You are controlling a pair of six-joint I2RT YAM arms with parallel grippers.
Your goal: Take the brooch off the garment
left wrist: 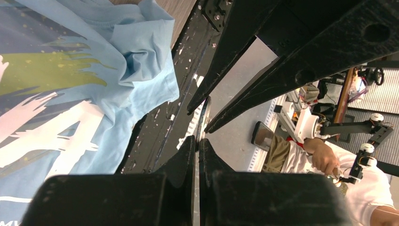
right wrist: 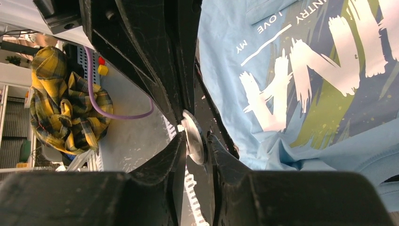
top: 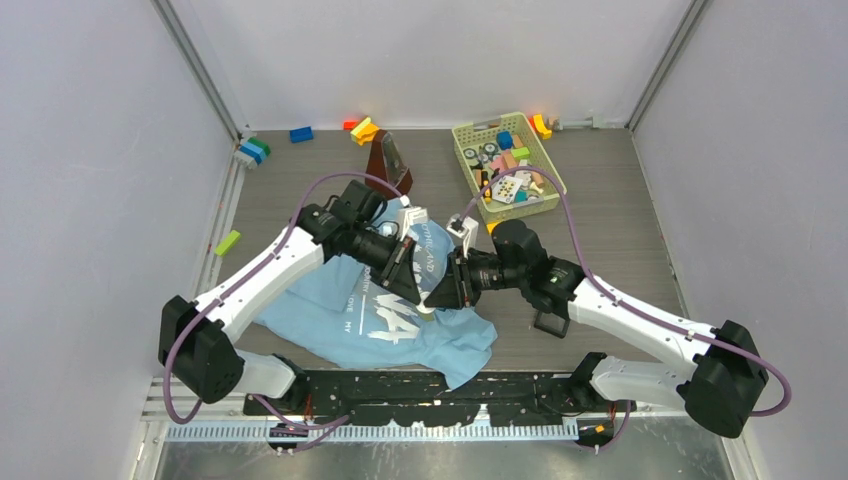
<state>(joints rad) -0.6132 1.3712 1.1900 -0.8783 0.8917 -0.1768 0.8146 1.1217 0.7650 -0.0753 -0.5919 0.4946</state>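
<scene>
The garment (top: 330, 310) is a light blue T-shirt with a white and navy print, crumpled at the table's near middle. It also shows in the left wrist view (left wrist: 70, 70) and the right wrist view (right wrist: 282, 47). My two grippers meet tip to tip just above its right part. My right gripper (right wrist: 194, 141) is shut on the brooch (right wrist: 193, 139), a small round silvery disc held off the cloth. My left gripper (left wrist: 197, 139) is shut, and its tips pinch the thin pale edge of the brooch (left wrist: 203, 117). From above the brooch (top: 427, 304) is a tiny pale spot between both grippers.
A yellow-green basket (top: 548, 165) of toys stands at the back right. A brown upright object (top: 388, 160) stands behind the shirt. Coloured blocks (top: 364, 130) lie along the back wall, and a green block (top: 227, 242) lies at the left. A small black tray (top: 551, 323) lies under my right arm.
</scene>
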